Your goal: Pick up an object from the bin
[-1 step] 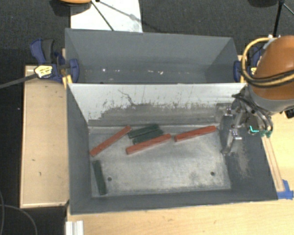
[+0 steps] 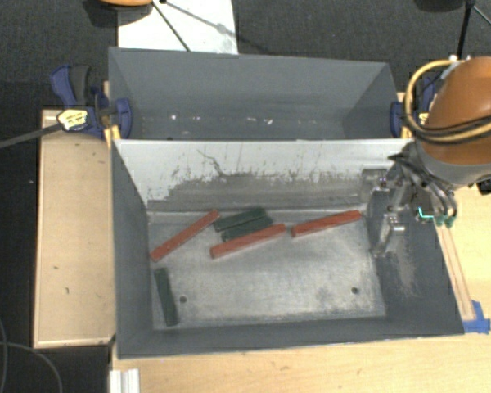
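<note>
One red stick [image 2: 326, 223] just left of hand [image 2: 382, 231] | hand's opening: cannot tell

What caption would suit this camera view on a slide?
Robot tool at the bin's right side, near a red stick; other red and green sticks lie leftward.

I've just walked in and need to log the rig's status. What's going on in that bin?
The arm has its gripper down at the right side of the bin, close to the right wall. Nothing can be seen held in it. The nearest thing is a red stick, whose right end lies just left of the gripper. Further left lie a second red stick, dark green sticks and a third red stick. A lone green stick lies at the front left.
</note>
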